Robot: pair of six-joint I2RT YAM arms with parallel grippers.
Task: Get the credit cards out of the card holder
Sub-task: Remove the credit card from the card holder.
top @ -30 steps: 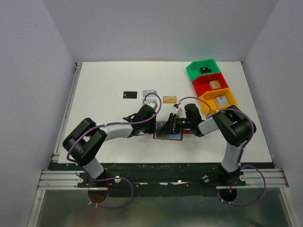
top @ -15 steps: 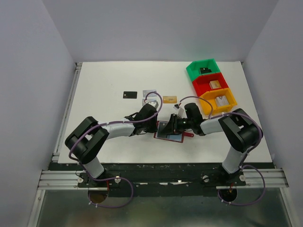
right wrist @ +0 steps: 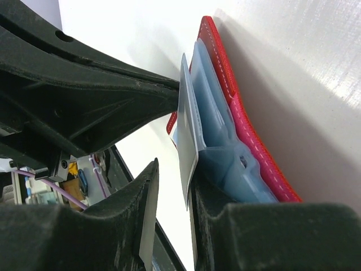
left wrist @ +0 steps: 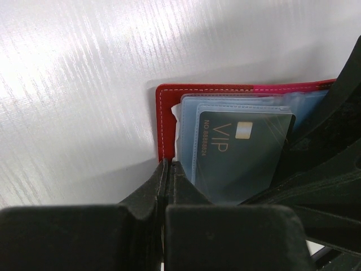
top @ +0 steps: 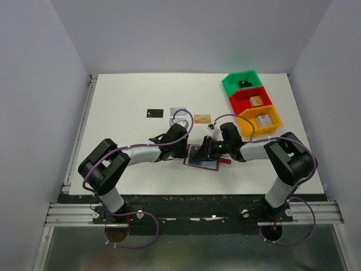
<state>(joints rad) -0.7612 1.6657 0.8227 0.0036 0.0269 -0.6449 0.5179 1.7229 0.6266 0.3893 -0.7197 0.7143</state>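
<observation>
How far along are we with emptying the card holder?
Done: black card, silver card and gold card lie on the table. In hand: left gripper pinches the card holder at its red edge; right gripper straddles a sleeved card, not clamped. Left: that card, plus any hidden behind it.

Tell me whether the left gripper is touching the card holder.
Touching. In the left wrist view the left gripper, shut, pinches the red border of the card holder, which runs straight in between its fingertips.
</observation>
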